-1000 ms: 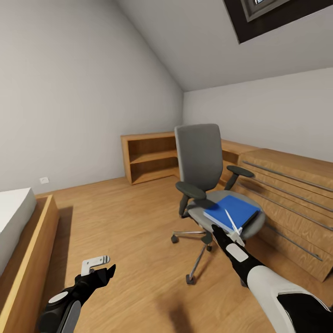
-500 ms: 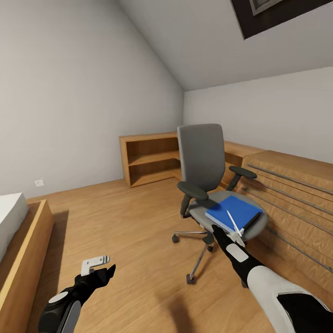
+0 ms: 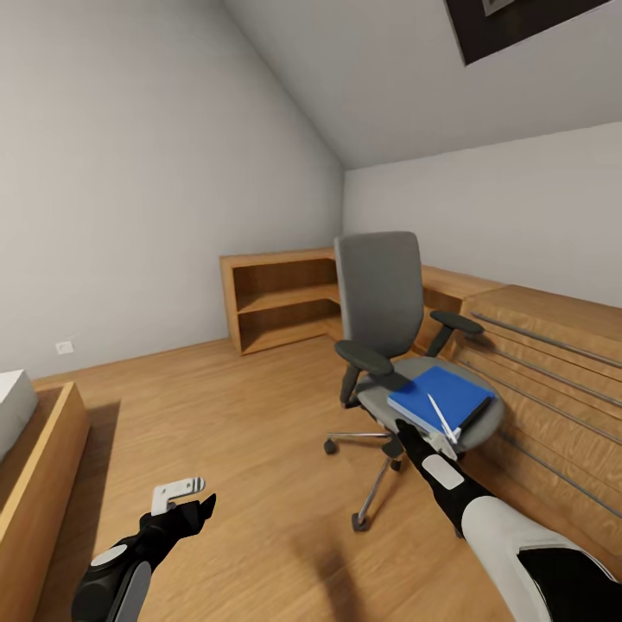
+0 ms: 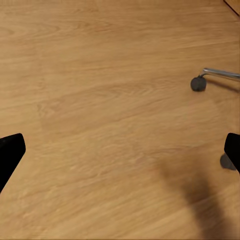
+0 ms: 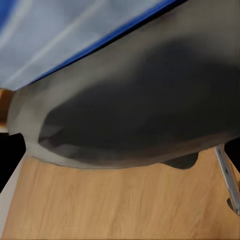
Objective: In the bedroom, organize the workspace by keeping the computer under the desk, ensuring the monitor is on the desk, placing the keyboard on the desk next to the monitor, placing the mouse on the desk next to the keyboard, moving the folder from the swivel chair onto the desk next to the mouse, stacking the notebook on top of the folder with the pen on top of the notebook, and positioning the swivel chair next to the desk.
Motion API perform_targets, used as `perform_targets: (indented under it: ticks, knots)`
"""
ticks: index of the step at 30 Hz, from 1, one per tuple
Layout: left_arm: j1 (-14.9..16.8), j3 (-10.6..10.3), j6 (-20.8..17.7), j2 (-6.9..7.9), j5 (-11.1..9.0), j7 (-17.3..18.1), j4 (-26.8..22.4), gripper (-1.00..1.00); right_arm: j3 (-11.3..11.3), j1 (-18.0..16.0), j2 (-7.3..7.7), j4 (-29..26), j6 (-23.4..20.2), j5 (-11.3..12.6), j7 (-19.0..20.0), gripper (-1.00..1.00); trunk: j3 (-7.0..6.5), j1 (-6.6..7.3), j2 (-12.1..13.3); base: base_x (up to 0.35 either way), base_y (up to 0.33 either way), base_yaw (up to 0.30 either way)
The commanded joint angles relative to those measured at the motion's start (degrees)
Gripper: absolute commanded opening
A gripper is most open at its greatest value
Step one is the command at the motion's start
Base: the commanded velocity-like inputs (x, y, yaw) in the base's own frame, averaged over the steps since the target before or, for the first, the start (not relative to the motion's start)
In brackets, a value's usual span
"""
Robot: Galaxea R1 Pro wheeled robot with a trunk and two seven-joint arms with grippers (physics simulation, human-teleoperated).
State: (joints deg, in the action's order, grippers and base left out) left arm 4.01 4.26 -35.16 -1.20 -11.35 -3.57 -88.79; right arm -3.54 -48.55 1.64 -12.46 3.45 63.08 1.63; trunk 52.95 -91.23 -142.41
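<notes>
A grey swivel chair [image 3: 380, 294] stands on the wood floor right of centre. On its seat lies the blue folder [image 3: 439, 396]. My right gripper [image 3: 441, 421] is open at the seat's front edge, just before the folder's near corner. In the right wrist view the seat's rim [image 5: 130, 105] is very close, with the folder [image 5: 60, 40] lying above it and the right gripper [image 5: 120, 150] empty. My left gripper [image 3: 179, 496] hangs open and empty low at the left, over bare floor. The left wrist view catches a chair caster [image 4: 198, 83] beyond the left gripper [image 4: 120, 155].
A low wooden shelf unit [image 3: 276, 298] stands against the back wall. A wooden cabinet with metal rails [image 3: 553, 363] runs along the right, close behind the chair. A bed frame [image 3: 34, 466] borders the left. Open floor lies between bed and chair.
The whole view has shifted: the bed slid further off to the left and the chair sits slightly more to the right. Both arms keep their places in the view.
</notes>
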Motion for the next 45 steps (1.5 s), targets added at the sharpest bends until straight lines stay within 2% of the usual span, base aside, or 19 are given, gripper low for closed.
perform_targets:
  ticks: [1, 18, 45]
  knots:
    - [0.03, 0.04, -0.29, -0.03, -0.60, -0.38, -0.07, 1.00, -0.42, -0.05, 0.03, 0.03, 0.24, 0.56, 0.21, 1.00, 0.06, 0.00, -0.03, 0.173, 0.000, 0.000]
    - [0.03, 0.04, -0.34, 0.03, -0.60, -0.33, -0.07, 1.00, -0.42, -0.05, 0.03, -0.04, 0.24, 0.56, 0.29, 1.00, 0.06, 0.00, -0.03, 0.025, 0.000, 0.000]
    - [0.03, 0.04, -0.34, 0.05, -0.63, -0.34, -0.07, 1.00, -0.69, -0.05, -0.05, -0.12, 0.27, 0.40, 0.30, 1.00, 0.06, 0.00, -0.03, -0.316, 0.000, 0.000]
